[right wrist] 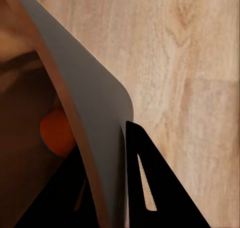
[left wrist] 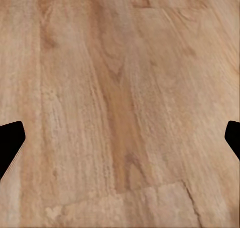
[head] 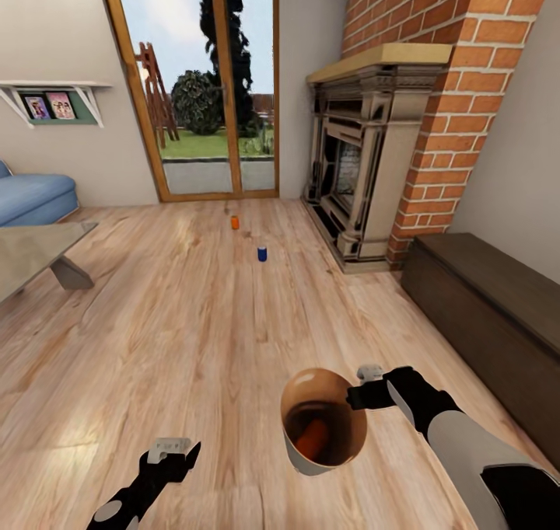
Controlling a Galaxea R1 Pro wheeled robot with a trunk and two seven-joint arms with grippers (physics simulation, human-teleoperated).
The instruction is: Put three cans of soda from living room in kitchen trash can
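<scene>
In the living room, my right gripper is shut on the rim of the tash can, which it holds tilted above the wood floor. One orange can of soda lies inside the bin. Up close, the right gripper has one finger on each side of the pale bin wall, with the orange can inside. Farther off, another orange can and a dark blue can stand on the floor near the glass door. My left gripper hangs open and holds nothing. Beneath the left gripper is bare floor.
An ornate fireplace under a brick chimney stands to the right of the cans. A dark low cabinet lines the right wall. At the left are a glass coffee table and a blue sofa.
</scene>
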